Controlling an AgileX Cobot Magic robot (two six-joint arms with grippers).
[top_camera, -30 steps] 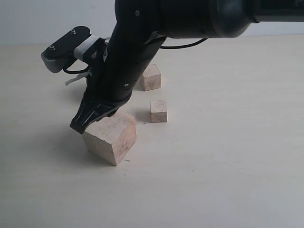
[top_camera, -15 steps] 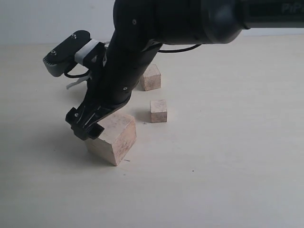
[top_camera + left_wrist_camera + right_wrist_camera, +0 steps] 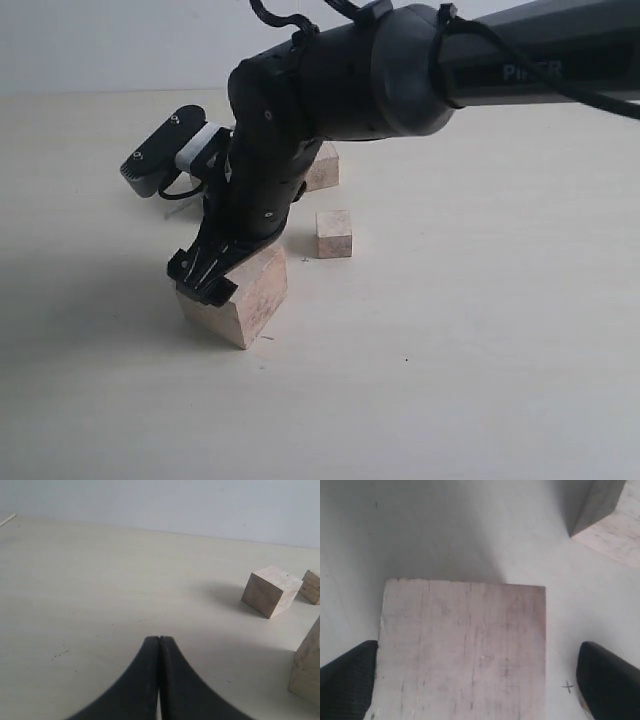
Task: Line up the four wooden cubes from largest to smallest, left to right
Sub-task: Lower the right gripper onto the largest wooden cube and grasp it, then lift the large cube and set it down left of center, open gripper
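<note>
The largest of the four wooden cubes [image 3: 247, 298] rests on the table at the front left. My right gripper [image 3: 208, 277] reaches across and hovers over it, open, with the fingers straddling its top face [image 3: 462, 650]. One fingertip [image 3: 350, 680] is right at one edge, and the other stands clear of the opposite edge. A small cube [image 3: 334, 233] sits behind to the right. Farther back, another cube [image 3: 323, 166] is partly hidden by the arm. My left gripper [image 3: 159, 641] is shut and empty, well above bare table, with two cubes [image 3: 271, 590] [image 3: 312, 586] beyond it.
The pale table [image 3: 480, 330] stretches to the right and front. Another cube's corner [image 3: 607, 515] shows beyond the largest one in the right wrist view. A block's edge [image 3: 307, 672] cuts into the left wrist view's side. A light wall [image 3: 100, 40] stands behind.
My right gripper has gone from nearly shut at the big cube's top edge to wide open over it. The arm shifted slightly right. The cube stayed put.
</note>
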